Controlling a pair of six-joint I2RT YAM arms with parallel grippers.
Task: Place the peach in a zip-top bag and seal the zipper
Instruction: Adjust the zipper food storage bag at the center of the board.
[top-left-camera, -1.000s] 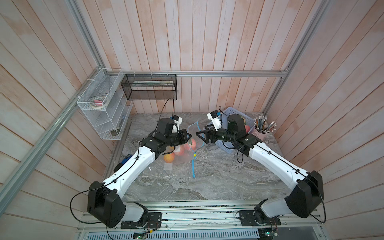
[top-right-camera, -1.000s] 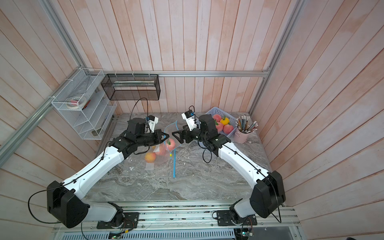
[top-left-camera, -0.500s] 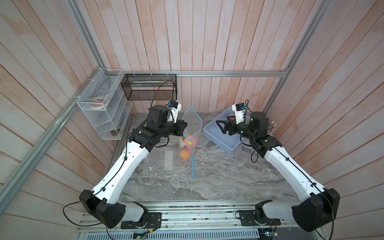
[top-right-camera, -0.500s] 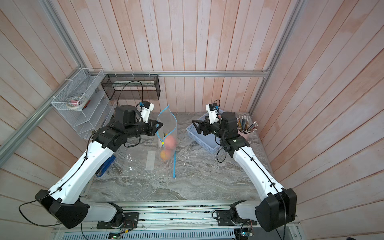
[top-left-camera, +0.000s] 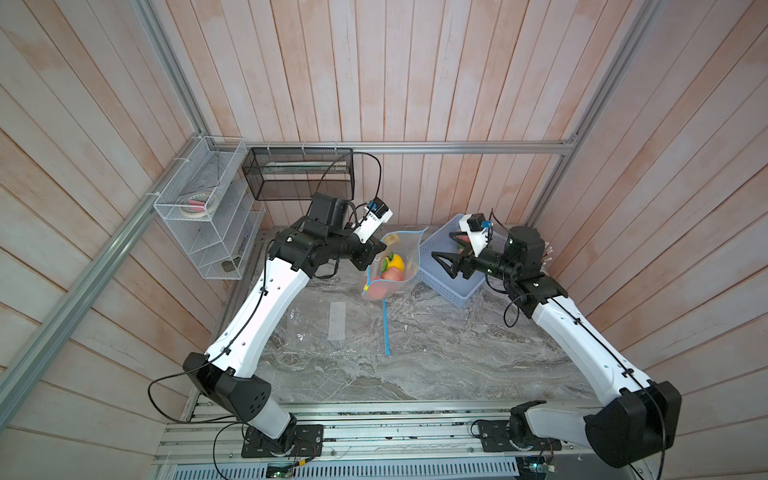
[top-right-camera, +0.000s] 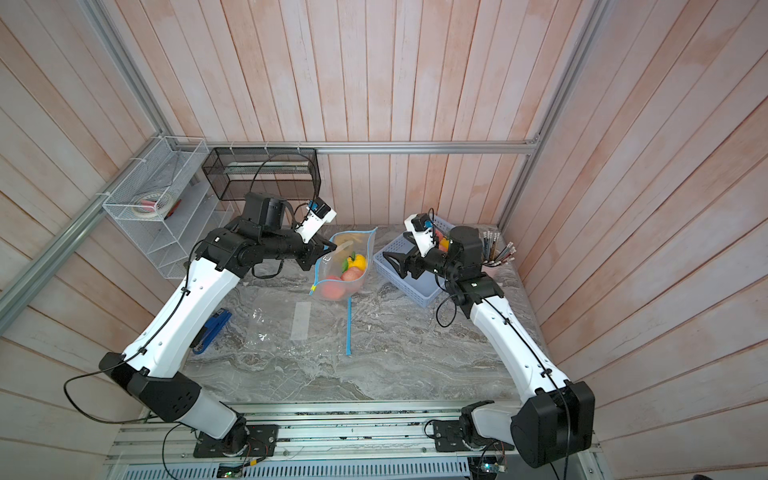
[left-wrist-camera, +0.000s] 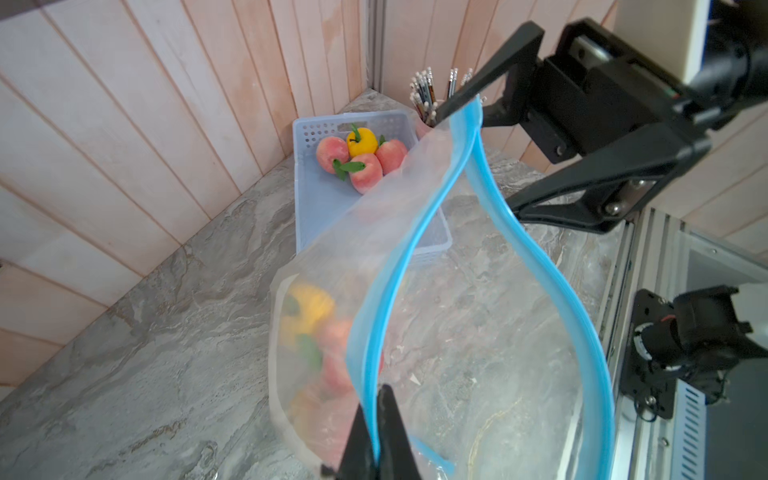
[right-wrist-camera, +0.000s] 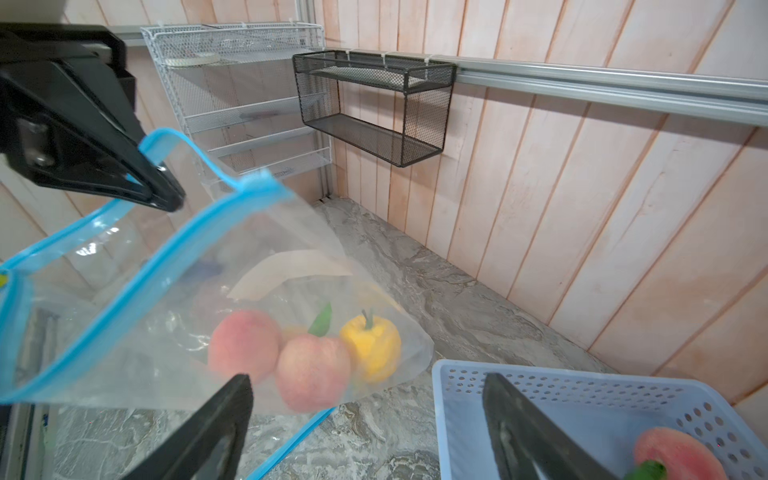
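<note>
The clear zip-top bag (top-left-camera: 399, 259) (top-right-camera: 347, 274) hangs tilted above the table, its blue zipper mouth (left-wrist-camera: 490, 195) gaping. My left gripper (top-left-camera: 376, 253) (left-wrist-camera: 376, 415) is shut on one zipper strip, also visible in the right wrist view (right-wrist-camera: 166, 195). Inside the bag lie two peaches (right-wrist-camera: 245, 345) (right-wrist-camera: 311, 374) and a yellow fruit (right-wrist-camera: 372, 345). My right gripper (top-left-camera: 444, 255) (right-wrist-camera: 365, 382) stands open and empty beside the bag, over the near end of the blue basket (top-left-camera: 440, 282). More peaches (left-wrist-camera: 365, 170) rest in that basket.
A second clear bag with a blue zipper strip (top-left-camera: 386, 328) (top-right-camera: 349, 328) lies flat on the marble table. A pencil cup (top-right-camera: 496, 253) stands to the right of the basket. A white wire rack (top-left-camera: 208, 216) and a black mesh shelf (top-left-camera: 299, 174) hang on the walls. A blue tool (top-right-camera: 212, 328) lies at the left.
My left gripper has lifted the bag off the table by its zipper strip, and the bag now tilts toward the basket. My right gripper has drawn back from the bag's mouth to the basket.
</note>
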